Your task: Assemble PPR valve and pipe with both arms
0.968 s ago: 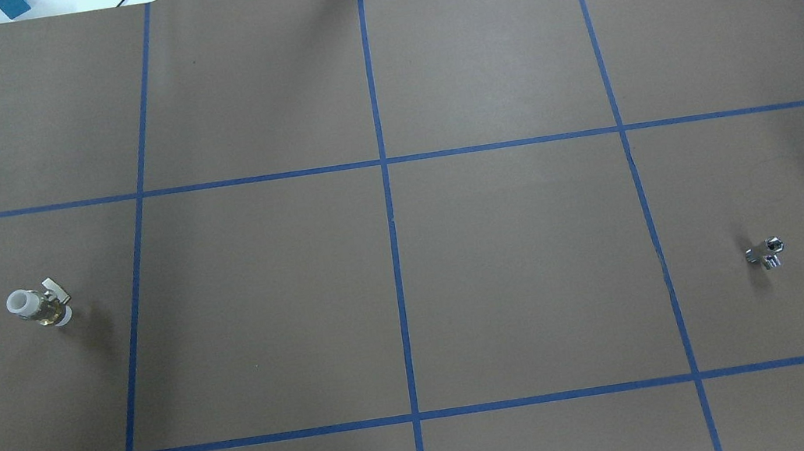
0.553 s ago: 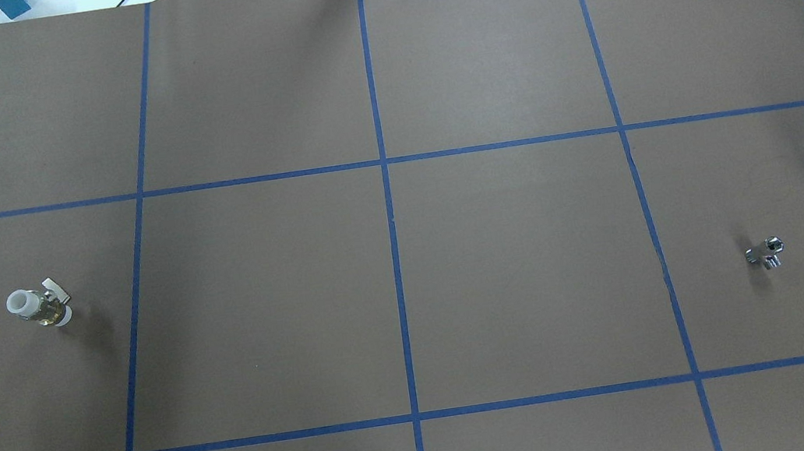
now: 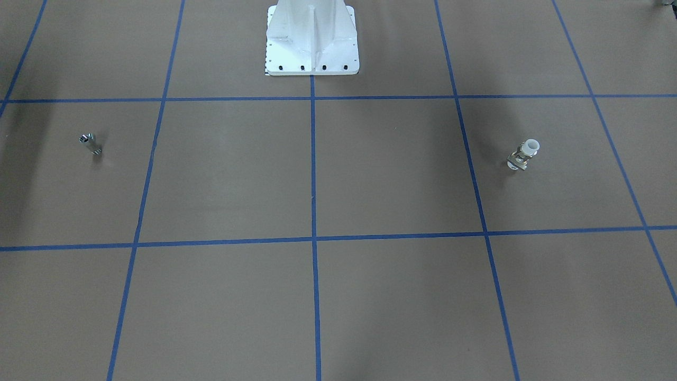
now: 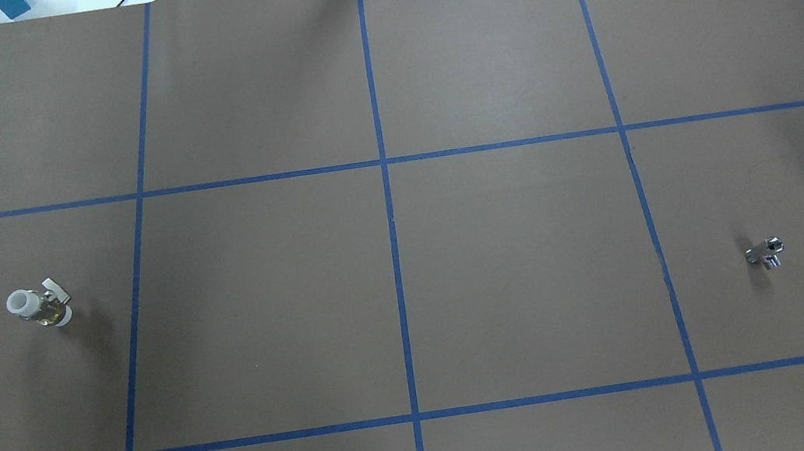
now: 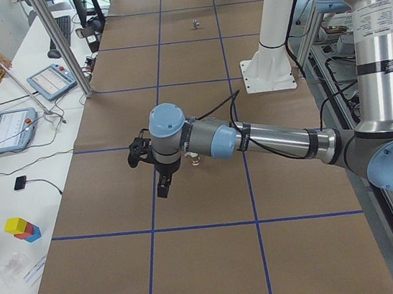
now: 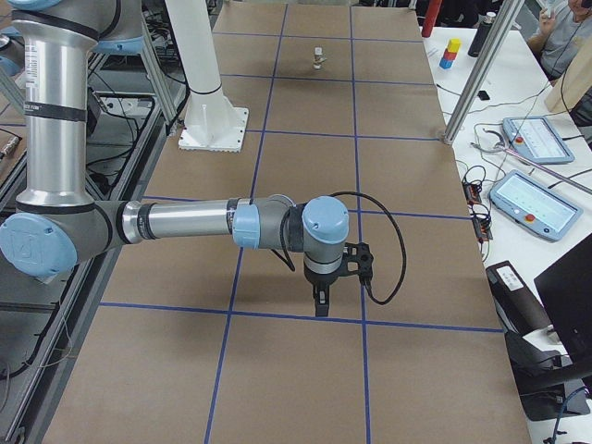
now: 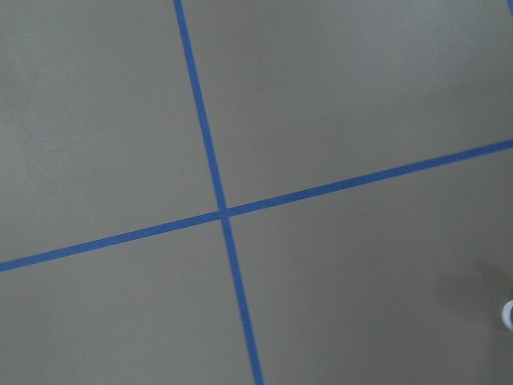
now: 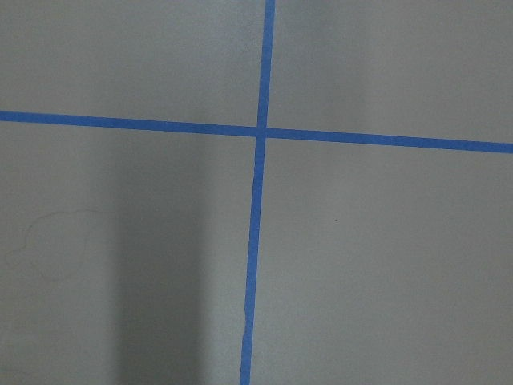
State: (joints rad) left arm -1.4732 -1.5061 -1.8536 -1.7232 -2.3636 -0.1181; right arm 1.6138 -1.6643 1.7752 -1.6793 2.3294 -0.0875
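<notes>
The PPR valve [image 4: 38, 308], with a white collar and brass body, lies on the brown table at the left; it also shows in the front view [image 3: 523, 154]. The pipe [image 4: 765, 253], a small silver fitting, lies at the right and in the front view [image 3: 90, 144]. Neither arm shows in the overhead or front view. In the exterior left view my left gripper [image 5: 161, 191] hangs over the table close to the valve [image 5: 195, 160], which the arm partly hides. In the exterior right view my right gripper [image 6: 320, 305] points down at the table. I cannot tell if either is open. Both wrist views show paper and tape, and the left one also a white edge of the valve.
Blue tape lines [image 4: 390, 219] split the brown table cover into squares. The white pedestal [image 3: 312, 37] stands at the robot's edge of the table. Tablets [image 5: 9, 128], cables and coloured blocks [image 5: 22, 228] lie on the white bench beyond the far edge.
</notes>
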